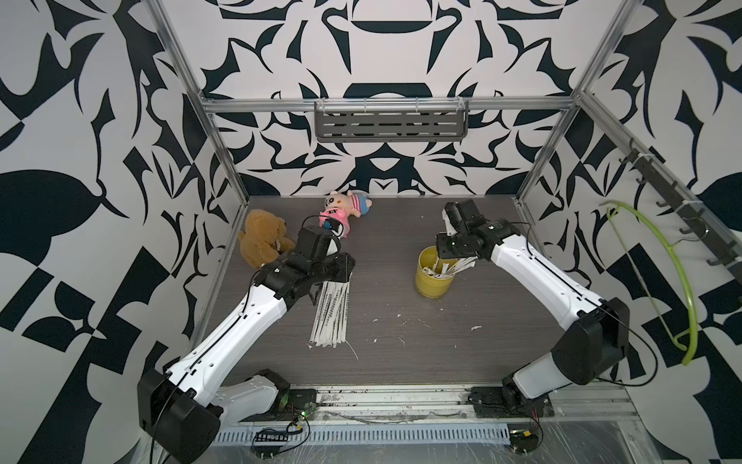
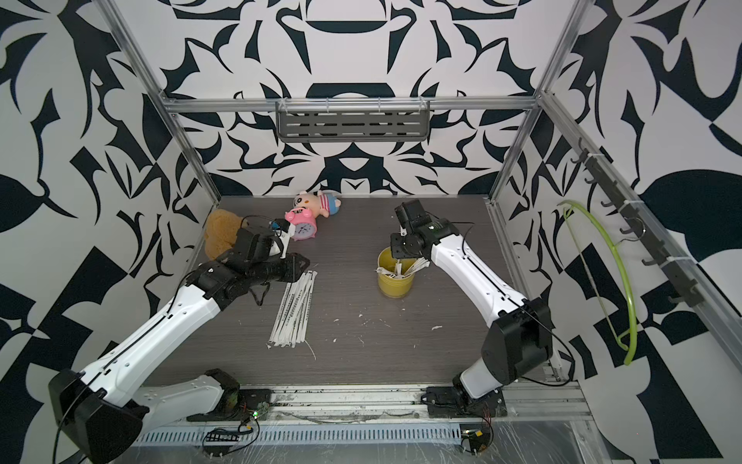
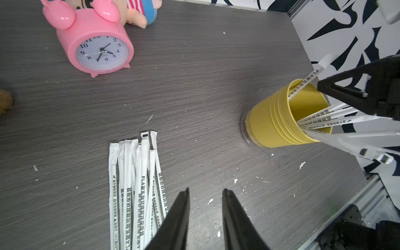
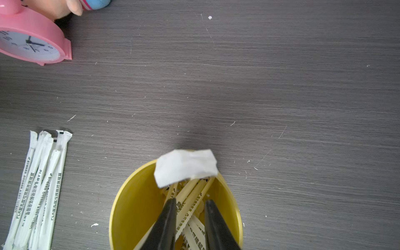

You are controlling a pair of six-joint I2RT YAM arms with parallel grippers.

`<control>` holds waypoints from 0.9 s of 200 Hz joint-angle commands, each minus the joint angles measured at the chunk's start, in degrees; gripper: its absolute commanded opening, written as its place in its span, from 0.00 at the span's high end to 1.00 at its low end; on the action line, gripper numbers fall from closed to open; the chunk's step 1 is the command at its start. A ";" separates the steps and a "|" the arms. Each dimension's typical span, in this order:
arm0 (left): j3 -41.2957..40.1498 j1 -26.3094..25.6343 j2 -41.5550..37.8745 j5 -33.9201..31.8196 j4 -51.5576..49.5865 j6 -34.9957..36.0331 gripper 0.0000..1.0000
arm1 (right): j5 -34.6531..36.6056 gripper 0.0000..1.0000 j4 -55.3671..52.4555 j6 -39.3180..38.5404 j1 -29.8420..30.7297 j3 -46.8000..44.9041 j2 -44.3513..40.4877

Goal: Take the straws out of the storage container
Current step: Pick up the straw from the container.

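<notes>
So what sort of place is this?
Looks like a lab robot cell: aluminium frame around a grey table, black-and-white patterned walls, left arm and right arm mounted on a front rail.

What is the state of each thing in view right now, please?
Cup, upright, holding straws.
Straws in cup, leaning on the rim.
Loose straws, lying flat, bundled.
Left end effector, open, empty.
Right end effector, open, straddling a straw in the cup.
Clock, standing on its feet.

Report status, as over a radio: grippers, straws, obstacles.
Left gripper open, empty, above the pile of straws on the table. Right gripper above cup, jaws apart at straws sticking out. No obstacle seen.
</notes>
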 commanded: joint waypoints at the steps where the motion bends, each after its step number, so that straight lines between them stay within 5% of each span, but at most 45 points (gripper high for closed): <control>1: 1.66 -0.10 -1.25 0.02 -0.46 0.33 0.68 | 1.31 0.73 2.90 1.01 -0.58 -0.25 -0.10; 42: 2.17 -0.59 -0.77 -0.24 -0.64 -0.03 0.69 | 1.44 0.74 4.00 1.42 -1.38 -0.34 1.37; 116: 2.62 -2.92 2.12 -0.74 0.56 0.71 0.69 | 0.12 0.96 5.12 -0.09 -1.38 -1.36 -0.71; 180: 3.98 -5.63 3.83 -1.56 2.80 0.67 0.70 | 2.31 1.00 1.66 -2.10 -1.39 1.10 -4.61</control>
